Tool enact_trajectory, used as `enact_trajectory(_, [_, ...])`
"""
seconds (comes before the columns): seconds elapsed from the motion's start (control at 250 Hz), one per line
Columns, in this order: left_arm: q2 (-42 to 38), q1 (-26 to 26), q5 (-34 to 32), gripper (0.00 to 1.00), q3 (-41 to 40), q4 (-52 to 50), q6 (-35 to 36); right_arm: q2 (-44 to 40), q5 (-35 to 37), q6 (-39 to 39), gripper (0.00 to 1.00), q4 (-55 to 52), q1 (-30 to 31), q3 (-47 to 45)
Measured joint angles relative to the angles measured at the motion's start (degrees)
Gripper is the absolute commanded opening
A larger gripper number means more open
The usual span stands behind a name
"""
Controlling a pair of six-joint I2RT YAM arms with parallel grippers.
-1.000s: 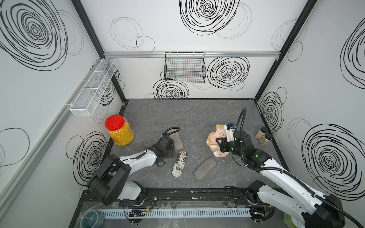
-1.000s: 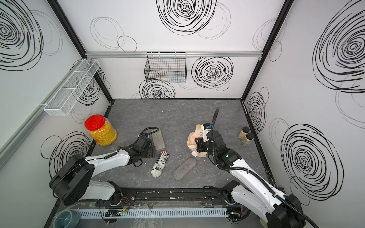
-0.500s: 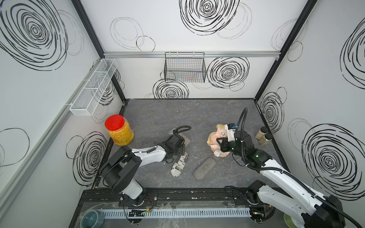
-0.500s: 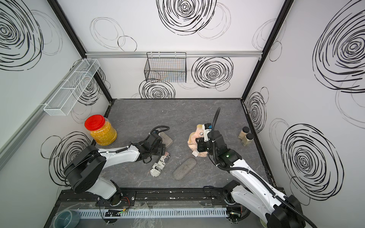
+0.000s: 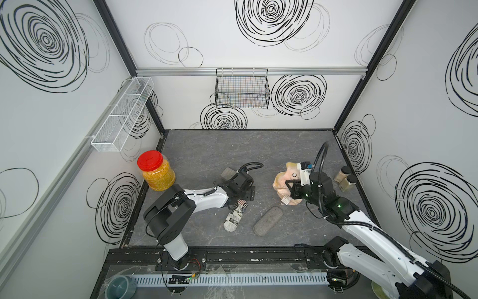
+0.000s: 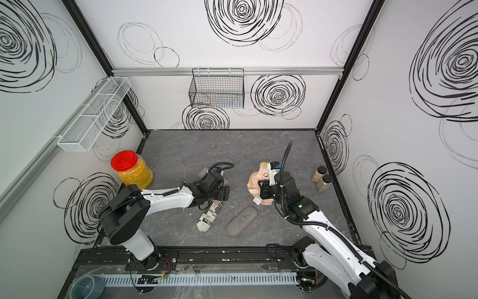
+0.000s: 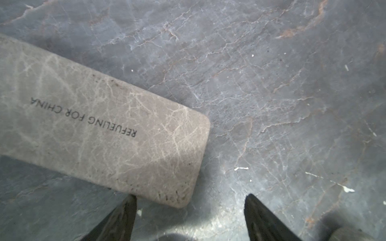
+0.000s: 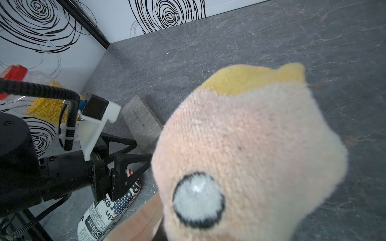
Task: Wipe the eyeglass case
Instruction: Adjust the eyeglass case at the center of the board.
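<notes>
Three eyeglass cases lie on the dark table. A flat grey case (image 5: 227,173) (image 6: 204,171) (image 7: 100,129) (image 8: 142,123) is printed with black lettering. A newspaper-print case (image 5: 235,216) (image 6: 210,216) (image 8: 108,208) and an oval grey case (image 5: 267,220) (image 6: 241,220) lie nearer the front. My left gripper (image 5: 249,192) (image 6: 225,192) (image 7: 189,198) (image 8: 144,154) is open, low over the table, its fingertips either side of the flat case's corner, not gripping it. My right gripper (image 5: 293,191) (image 6: 266,192) is shut on a pink and yellow cloth (image 5: 285,178) (image 6: 258,178) (image 8: 250,146), held off the table; the cloth hides its jaws.
A red-lidded jar (image 5: 155,170) (image 6: 132,169) of yellow grains stands at the left edge. Two small spice bottles (image 5: 345,178) (image 6: 322,178) stand by the right wall. A black wire basket (image 5: 241,88) hangs on the back wall and a white mesh shelf (image 5: 121,116) on the left wall.
My left gripper has travelled right, past the flat grey case to its end, and its jaws have narrowed a little. The right arm and the cloth have stayed still.
</notes>
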Motion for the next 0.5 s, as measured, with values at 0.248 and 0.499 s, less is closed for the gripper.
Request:
enact_trajectory(0.248, [-3.2,2.6,2.8,0.82,0.2,-0.9,3.1,0.0,-0.1,0.0,0.00,0.0,-0.4,0.0])
enact_trajectory(0.499, [-7.8,11.7,6.2,0.84,5.0,-5.7,10.9,-0.2,-0.5,0.0,0.00,0.0,-0.6,0.0])
